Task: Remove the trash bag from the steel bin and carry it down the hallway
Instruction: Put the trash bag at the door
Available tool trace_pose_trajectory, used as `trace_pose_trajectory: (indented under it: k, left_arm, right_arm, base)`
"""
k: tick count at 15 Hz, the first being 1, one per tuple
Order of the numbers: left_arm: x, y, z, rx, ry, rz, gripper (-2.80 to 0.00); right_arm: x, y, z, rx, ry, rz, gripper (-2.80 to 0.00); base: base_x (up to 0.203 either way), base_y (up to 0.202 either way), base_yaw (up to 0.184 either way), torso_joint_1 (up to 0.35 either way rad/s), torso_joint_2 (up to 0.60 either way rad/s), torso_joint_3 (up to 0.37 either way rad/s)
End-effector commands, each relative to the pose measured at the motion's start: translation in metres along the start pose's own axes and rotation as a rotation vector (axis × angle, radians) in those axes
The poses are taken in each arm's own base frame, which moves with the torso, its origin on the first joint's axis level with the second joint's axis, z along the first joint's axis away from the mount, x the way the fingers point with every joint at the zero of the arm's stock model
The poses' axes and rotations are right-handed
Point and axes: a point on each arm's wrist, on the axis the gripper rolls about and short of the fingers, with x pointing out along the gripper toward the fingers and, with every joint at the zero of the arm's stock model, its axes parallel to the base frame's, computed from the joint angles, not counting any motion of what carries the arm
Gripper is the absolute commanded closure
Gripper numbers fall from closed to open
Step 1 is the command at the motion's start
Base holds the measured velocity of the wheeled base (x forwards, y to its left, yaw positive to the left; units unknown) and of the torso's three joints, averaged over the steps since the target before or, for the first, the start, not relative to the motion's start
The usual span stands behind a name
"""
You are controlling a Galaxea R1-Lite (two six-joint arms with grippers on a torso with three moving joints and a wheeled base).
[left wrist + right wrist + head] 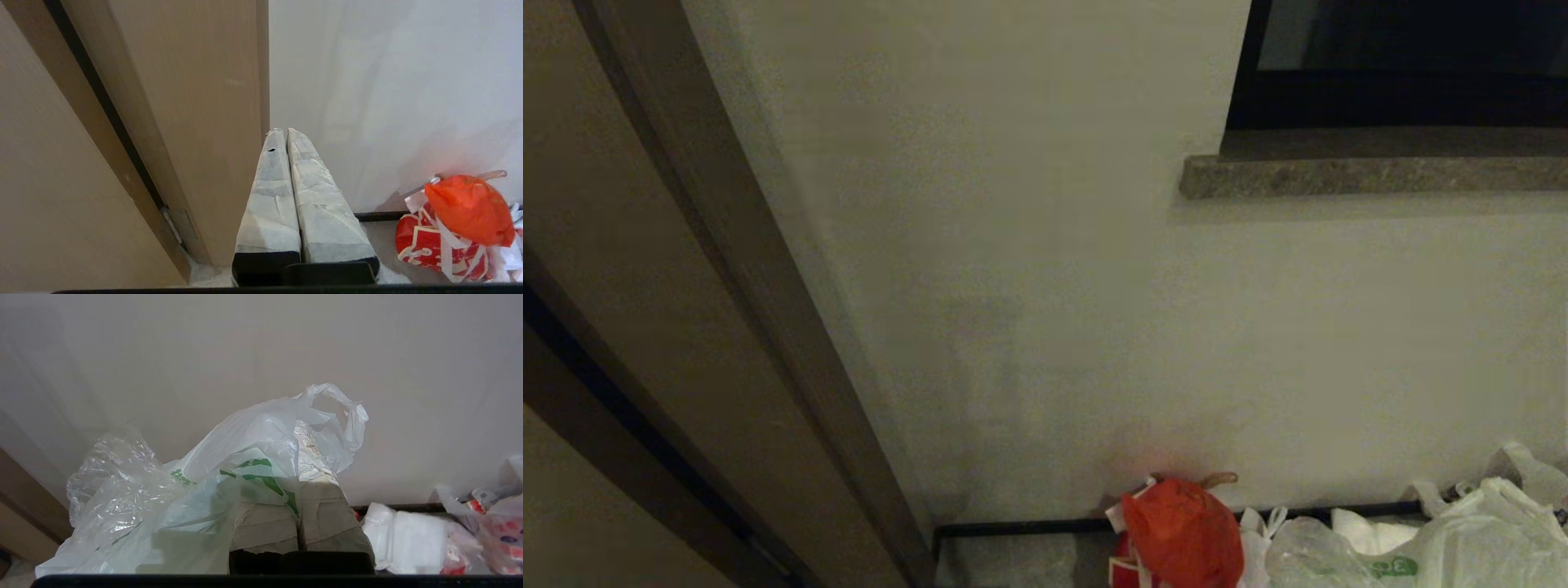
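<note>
The trash bag (245, 441), thin whitish see-through plastic with a green print and a loop handle, is draped over my right gripper (297, 428), whose taped fingers are shut on its film. In the head view the same bag (1462, 539) shows at the bottom right edge. My left gripper (284, 131) is shut with nothing in it, close beside a wooden door frame (196, 122). The steel bin is out of view. Neither arm appears in the head view.
An orange-red bag (1180, 531) sits on a red-and-white printed bag (425, 245) against the pale wall by the dark skirting (1013, 528). More white bags (408, 535) lie to its right. A stone window sill (1372, 175) juts out above.
</note>
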Motion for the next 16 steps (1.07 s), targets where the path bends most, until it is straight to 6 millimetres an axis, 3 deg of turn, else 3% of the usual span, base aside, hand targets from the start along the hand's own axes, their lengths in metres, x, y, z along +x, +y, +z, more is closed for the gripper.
trace_pose_trajectory:
  k: [1, 8, 16]
  left_arm:
    - [0.0002, 0.0000, -0.0002, 0.000, 0.002, 0.000, 0.00]
    - [0.0000, 0.0000, 0.0001, 0.000, 0.000, 0.000, 0.00]
    - [0.0000, 0.0000, 0.0001, 0.001, 0.000, 0.000, 0.00]
  right_arm:
    - [0.0010, -0.0001, -0.0037, 0.000, 0.014, 0.000, 0.00]
    - [0.0009, -0.0001, -0.0037, 0.000, 0.012, 0.000, 0.00]
    - [0.0009, -0.0001, -0.0037, -0.001, 0.012, 0.000, 0.00]
  base:
    - [0.000, 0.000, 0.000, -0.073, 0.25, 0.173]
    - [0.000, 0.000, 0.000, -0.098, 0.39, 0.286]
    - [0.000, 0.000, 0.000, -0.009, 0.05, 0.036]
